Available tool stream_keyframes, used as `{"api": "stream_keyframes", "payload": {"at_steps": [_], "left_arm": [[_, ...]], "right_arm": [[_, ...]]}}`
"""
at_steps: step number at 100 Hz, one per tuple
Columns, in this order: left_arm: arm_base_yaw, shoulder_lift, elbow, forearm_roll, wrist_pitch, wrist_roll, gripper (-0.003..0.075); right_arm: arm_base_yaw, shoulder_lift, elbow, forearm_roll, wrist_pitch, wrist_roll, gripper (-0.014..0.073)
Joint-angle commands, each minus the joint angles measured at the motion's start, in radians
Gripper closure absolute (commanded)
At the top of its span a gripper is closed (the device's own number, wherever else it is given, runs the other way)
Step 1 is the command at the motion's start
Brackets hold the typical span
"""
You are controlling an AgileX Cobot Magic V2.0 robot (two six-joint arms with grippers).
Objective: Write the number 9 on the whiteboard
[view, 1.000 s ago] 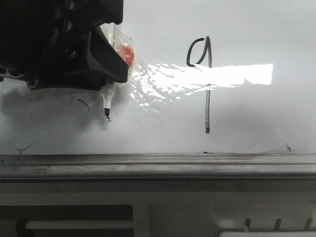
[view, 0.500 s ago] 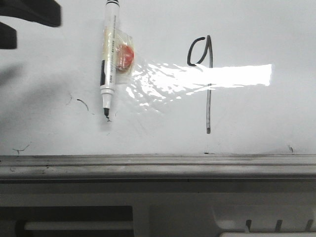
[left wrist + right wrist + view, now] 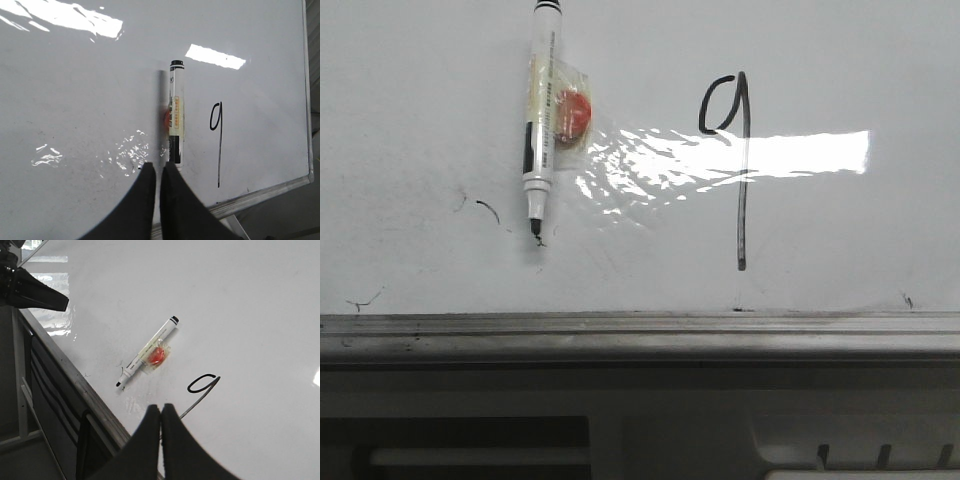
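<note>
- Even, fairly bright light; a hard white band of glare crosses the large glossy white whiteboard (image 3: 820, 60) in the front view, breaking into wrinkled glints.
- It washes out part of the black marker-drawn number 9 (image 3: 740, 200).
- Both wrist views show smaller bright reflections.
- Focus is sharp throughout.

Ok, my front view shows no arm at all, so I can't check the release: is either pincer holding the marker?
Observer: No. The left pincer is slightly open on nothing; the marker lies flat on the whiteboard, past its tips.
Operator: And the right one?
Observer: The right pincer is shut, and empty too. In its wrist view, the stem of the number 9 ends close beside its tips.
</note>
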Motion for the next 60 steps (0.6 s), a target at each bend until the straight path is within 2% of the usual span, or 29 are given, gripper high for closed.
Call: {"api": "stream_keyframes", "payload": {"at_steps": [1,44,51,56,60], "left_arm": [[0.0,0.004,-0.026,-0.025,0.034,0.002,0.0738],[0.0,0.004,-0.009,-0.022,0.016,0.002,0.0738],[0.018,-0.008,-0.003,0.074,-0.041,0.002,0.0738],[0.042,-0.021,0.011,0.238,-0.028,0.002,0.0738],[0.066,-0.031,0.025,0.433,0.022,-0.001,0.0739]], "right_arm": [[-0.005,0.01,-0.025,-0.006,-0.08,-0.008,0.0638],[-0.005,0.01,-0.025,-0.006,-0.079,-0.008,0.0638],[-0.005,0.01,-0.025,-0.006,-0.079,-0.008,0.0638],[-0.005,0.01,-0.025,-0.006,-0.079,-0.008,0.0638],[-0.005,0.01,-0.025,-0.006,-0.079,-0.008,0.0638]]}}
